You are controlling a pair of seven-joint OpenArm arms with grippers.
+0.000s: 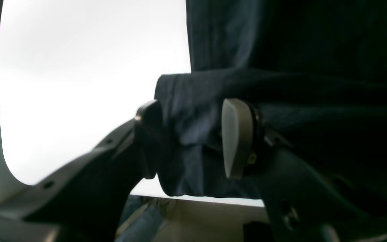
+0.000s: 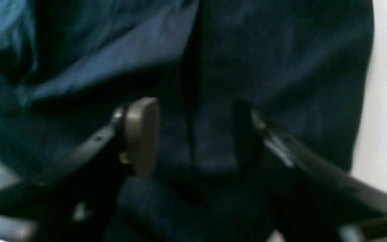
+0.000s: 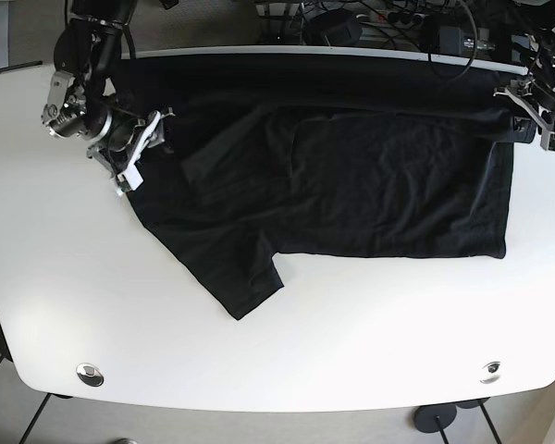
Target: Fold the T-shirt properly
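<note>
Part open above the dark cloth, the left claw (image 1: 193, 137) has nothing between its two fingers; one pale pad (image 1: 235, 137) is seen clearly in the left wrist view, and the cloth lies below the fingers. In the base view this claw (image 3: 527, 125) sits at the far right corner of the shirt, at the hem end, near the back edge of the tabletop (image 3: 287, 361).

The right claw (image 2: 193, 134) is opening above the cloth, empty too. Its wrist view is blurred, but only the dark blue cloth below shows in the gap between the grey pad (image 2: 141, 134) and the other finger. In the base view this claw (image 3: 153, 134) is at the far left side of the shirt, at the shoulder end.

The shirt lies spread on the white tabletop, long side going left to right. Its back strip lies between the two claws along the far edge. One sleeve (image 3: 245, 282) points toward the near side and lies flat. The right part looks smooth, the left part has some creases and a turned-over flap.

Behind the tabletop are cables (image 3: 388, 18) and dark boxes.
</note>
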